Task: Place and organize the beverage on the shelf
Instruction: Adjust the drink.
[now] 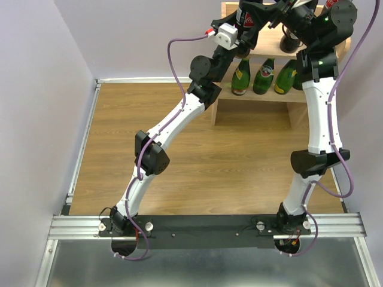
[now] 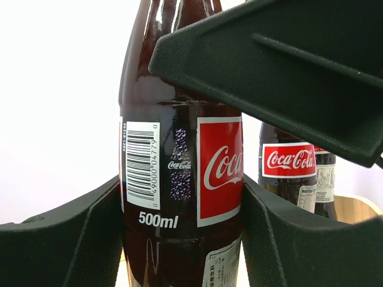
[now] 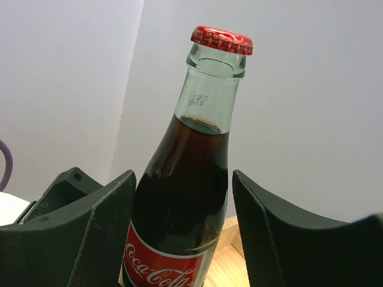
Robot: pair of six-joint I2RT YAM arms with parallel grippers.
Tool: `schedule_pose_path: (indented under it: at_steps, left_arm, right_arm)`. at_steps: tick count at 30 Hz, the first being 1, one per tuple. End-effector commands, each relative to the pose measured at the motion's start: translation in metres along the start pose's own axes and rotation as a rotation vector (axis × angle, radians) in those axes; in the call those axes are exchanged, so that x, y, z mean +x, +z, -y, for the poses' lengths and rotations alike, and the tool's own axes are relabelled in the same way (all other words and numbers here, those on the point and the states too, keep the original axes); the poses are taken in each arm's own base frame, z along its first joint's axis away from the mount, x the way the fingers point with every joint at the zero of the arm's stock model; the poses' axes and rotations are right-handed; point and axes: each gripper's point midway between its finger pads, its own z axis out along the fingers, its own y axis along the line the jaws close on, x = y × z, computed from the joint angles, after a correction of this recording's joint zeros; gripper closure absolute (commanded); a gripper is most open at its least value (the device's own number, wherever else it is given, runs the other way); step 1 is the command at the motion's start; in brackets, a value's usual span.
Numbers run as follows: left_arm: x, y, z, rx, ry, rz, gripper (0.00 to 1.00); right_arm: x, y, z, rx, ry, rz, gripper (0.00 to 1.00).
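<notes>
Black pads of my left gripper (image 2: 181,203) press both sides of a cola bottle (image 2: 149,89) at its label, clamped on it and holding it upright at the top tier of the shelf (image 1: 269,40). My right gripper (image 3: 182,191) stands loose around the same cola bottle (image 3: 197,155), with bare wood showing past one pad. Green bottles (image 1: 263,75) sit on the lower tier.

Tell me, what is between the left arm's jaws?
A cola bottle, touched on both sides; the left wrist view shows it.
</notes>
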Motion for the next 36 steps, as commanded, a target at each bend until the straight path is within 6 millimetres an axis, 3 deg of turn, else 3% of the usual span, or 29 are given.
schedule_pose_path:
  at_steps: [1,10,18,22,23,26,27,30,36]
  left_arm:
    - [-0.040,0.006,0.012,0.023,-0.015,0.132,0.51]
    - [-0.040,0.006,0.011,0.022,-0.021,0.136,0.77]
    - [-0.041,0.007,0.011,0.022,-0.018,0.138,0.80]
    - [-0.041,0.007,0.011,0.022,-0.018,0.136,0.80]
    - [-0.041,0.007,0.011,0.022,-0.021,0.137,0.78]
    - [-0.042,0.007,0.011,0.022,-0.023,0.139,0.73]
    - [-0.042,0.007,0.011,0.022,-0.024,0.140,0.72]
    - [-0.043,0.007,0.007,-0.006,-0.029,0.141,0.66]
    - [-0.043,0.007,0.007,-0.004,-0.031,0.140,0.56]
  right_arm:
    - [0.070,-0.010,0.042,0.107,0.018,-0.128,0.28]
    - [0.079,-0.009,0.042,0.095,0.042,-0.136,0.23]
    - [0.094,-0.007,0.042,0.096,0.108,-0.147,0.21]
    - [0.093,-0.005,0.041,0.093,0.118,-0.139,0.25]
    - [0.091,-0.005,0.040,0.091,0.118,-0.135,0.27]
    - [0.090,-0.005,0.041,0.089,0.121,-0.132,0.42]
    - [0.089,-0.005,0.041,0.091,0.117,-0.128,0.51]
    - [0.087,-0.004,0.041,0.086,0.100,-0.122,0.64]
    - [0.081,-0.004,0.044,0.087,0.038,-0.115,0.73]
